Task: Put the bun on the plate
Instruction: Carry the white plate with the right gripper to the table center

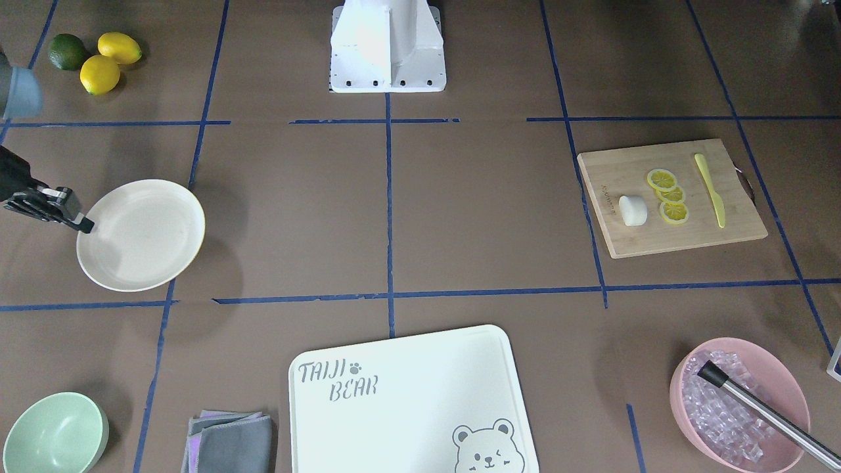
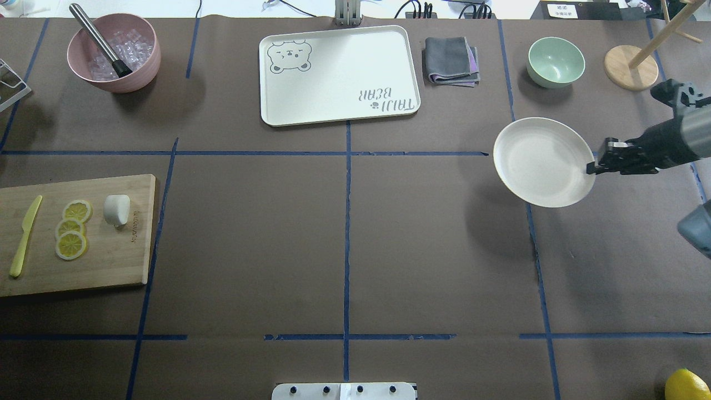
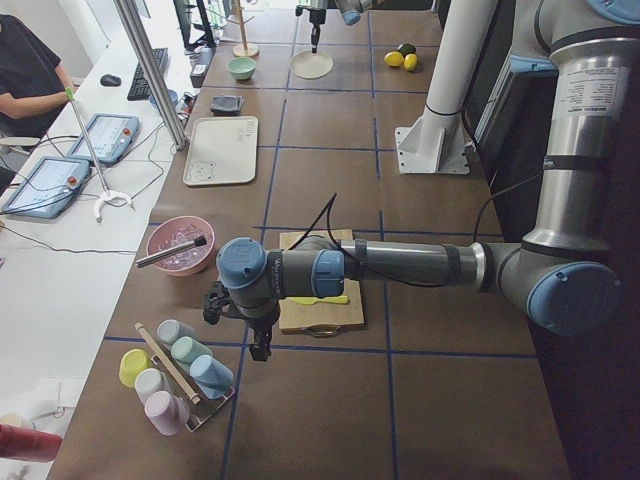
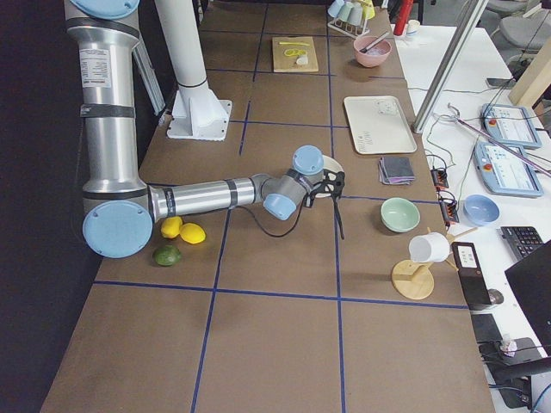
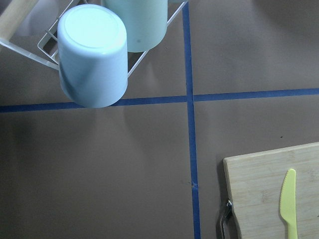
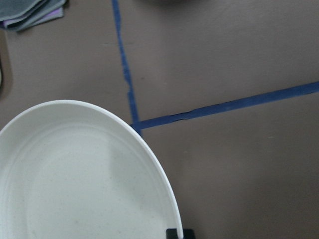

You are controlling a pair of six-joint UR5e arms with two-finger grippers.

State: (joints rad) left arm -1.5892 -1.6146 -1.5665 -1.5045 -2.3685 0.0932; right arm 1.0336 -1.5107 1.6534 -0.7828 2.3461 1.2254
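My right pincer (image 2: 591, 165) is clamped on the near-right rim of the plate (image 2: 541, 161). Two fingertips show at the very bottom of my right wrist view, pressed against the edge. The plate is bare, and it spreads out to the left of that pincer. Its shadow falls apart from it on the brown worktop (image 2: 278, 250), so the plate is up off the surface.

The bun (image 2: 117, 210) is well apart from that pincer, right across the worktop to its left. It sits on the wooden board (image 2: 111, 261), just beside three lemon slices (image 2: 71, 228), with a yellow knife (image 2: 25, 236) beyond them.

My left pincer (image 3: 259, 348) hangs over the worktop past the board's outer end, between the board and a rack of cups (image 3: 175, 375), fingers pointing down. I can't tell whether its fingers are apart or together. From that pincer the bun lies off to the right, on the board.
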